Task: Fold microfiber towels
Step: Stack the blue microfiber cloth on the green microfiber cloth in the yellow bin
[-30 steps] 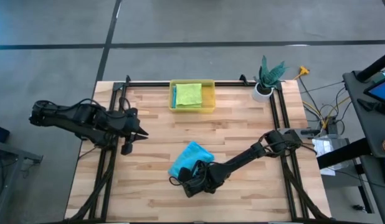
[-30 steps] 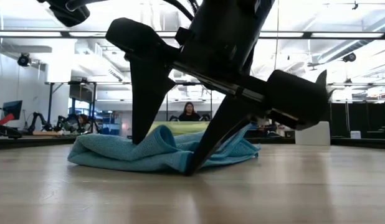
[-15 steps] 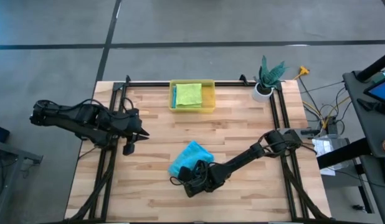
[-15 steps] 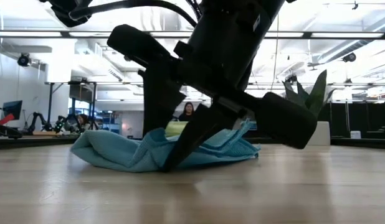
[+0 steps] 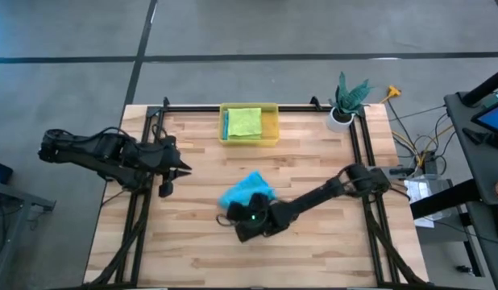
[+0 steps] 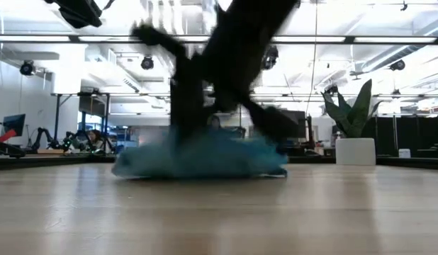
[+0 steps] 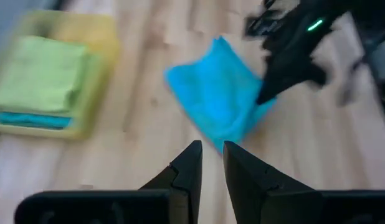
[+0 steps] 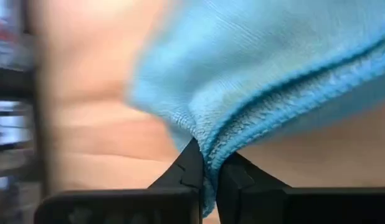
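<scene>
On the wooden table [image 5: 313, 161], the right gripper [image 8: 208, 167] is clenched on the edge of a teal towel [image 5: 247, 190] near mid-table. The left gripper [image 7: 209, 163], fingers slightly apart and empty, waits at the left edge. A yellow bin [image 5: 271, 129] holds a green towel [image 5: 244, 122]; a potted plant [image 5: 346, 101] stands in the far right corner.

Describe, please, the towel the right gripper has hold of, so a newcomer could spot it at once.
Start at the wooden table and look near its middle. There the right gripper is shut on a crumpled teal towel. Unlike the lime green towel folded in the yellow bin, it lies loose on bare wood.
</scene>
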